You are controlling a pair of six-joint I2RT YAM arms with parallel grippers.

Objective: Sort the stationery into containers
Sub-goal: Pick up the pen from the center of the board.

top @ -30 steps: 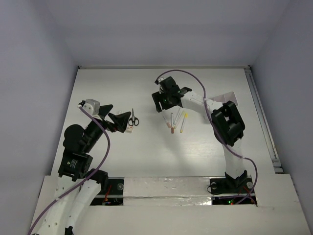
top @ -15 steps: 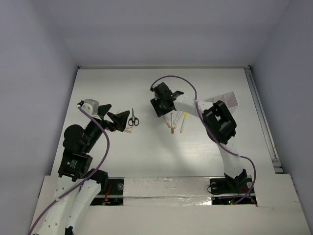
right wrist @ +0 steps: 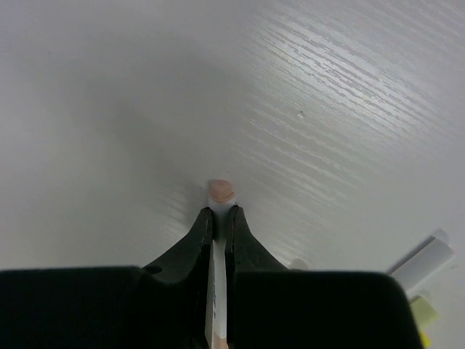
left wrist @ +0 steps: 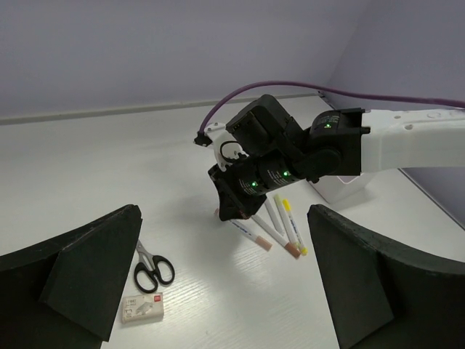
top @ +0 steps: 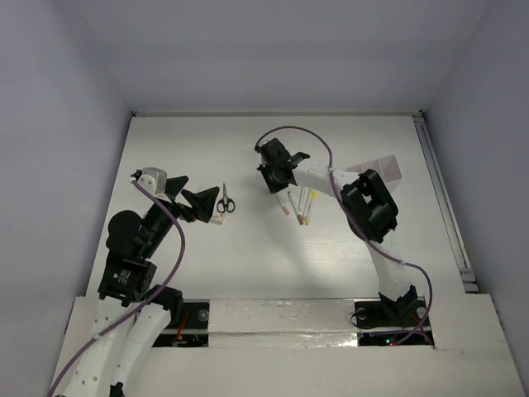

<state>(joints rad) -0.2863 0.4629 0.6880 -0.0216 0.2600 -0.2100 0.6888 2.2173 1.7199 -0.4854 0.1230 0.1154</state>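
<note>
We judge the sorting to be barely begun: nothing can be seen inside a container yet. Our right hand [right wrist: 219, 214] is pinched narrow on one white pen [right wrist: 220, 190], its pinkish end poking out just past the fingertips and seemingly down on the counter [top: 248, 265], so the lift is not yet made. The other pens [top: 303, 205] lie loose just beside it. The scissors [top: 225, 201] and the small pale block [top: 217, 220] lie near each other on the left, untouched, with our left hand [top: 194, 198] hanging wide just beside them and holding nothing. The only container we can see is the whitish box [top: 384, 169] at the far right, partly behind the right arm. We cannot tell what it holds.
</note>
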